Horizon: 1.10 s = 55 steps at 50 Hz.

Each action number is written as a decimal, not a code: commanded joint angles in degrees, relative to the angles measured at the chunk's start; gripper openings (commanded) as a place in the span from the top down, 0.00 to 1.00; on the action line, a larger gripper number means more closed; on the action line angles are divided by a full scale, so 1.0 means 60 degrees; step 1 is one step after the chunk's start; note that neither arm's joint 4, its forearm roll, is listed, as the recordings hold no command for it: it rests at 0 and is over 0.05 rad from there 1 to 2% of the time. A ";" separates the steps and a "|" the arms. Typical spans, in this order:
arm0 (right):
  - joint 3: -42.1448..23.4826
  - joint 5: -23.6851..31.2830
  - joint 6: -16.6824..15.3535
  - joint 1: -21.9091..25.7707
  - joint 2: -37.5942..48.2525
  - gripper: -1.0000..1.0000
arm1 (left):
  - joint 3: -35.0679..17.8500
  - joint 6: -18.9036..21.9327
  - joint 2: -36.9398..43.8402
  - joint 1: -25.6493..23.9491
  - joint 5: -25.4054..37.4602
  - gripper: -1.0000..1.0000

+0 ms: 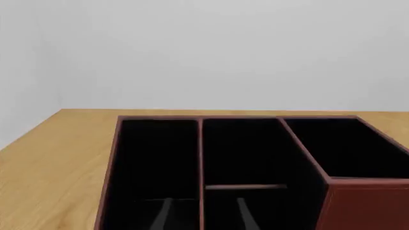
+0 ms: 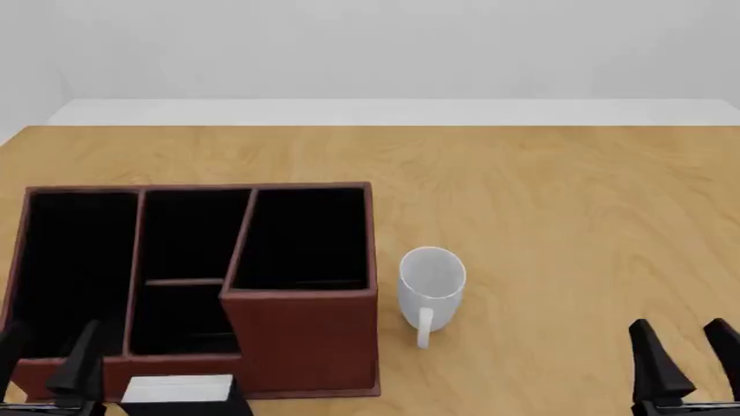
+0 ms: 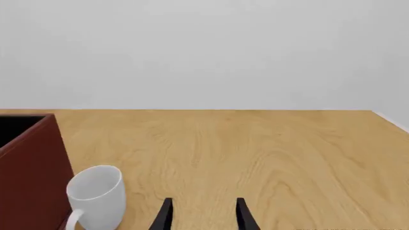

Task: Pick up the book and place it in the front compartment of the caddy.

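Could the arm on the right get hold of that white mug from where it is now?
Probably yes. The right tool is open, and only bare table lies between it and the white mug.

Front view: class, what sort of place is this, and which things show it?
Likely a simulated tabletop test scene: a bare wooden table against blank pale walls, holding only a caddy, a mug and a book, with flat rendered surfaces.

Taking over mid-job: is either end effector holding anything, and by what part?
Nothing is held. The left end effector and right end effector are both open and empty; the book lies untouched beside the caddy.
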 commanded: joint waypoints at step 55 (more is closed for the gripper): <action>-0.0052 0.0166 0.0013 -0.0098 -0.0101 0.00 | -0.4974 0.3386 0.4997 -0.7205 0.2715 0.00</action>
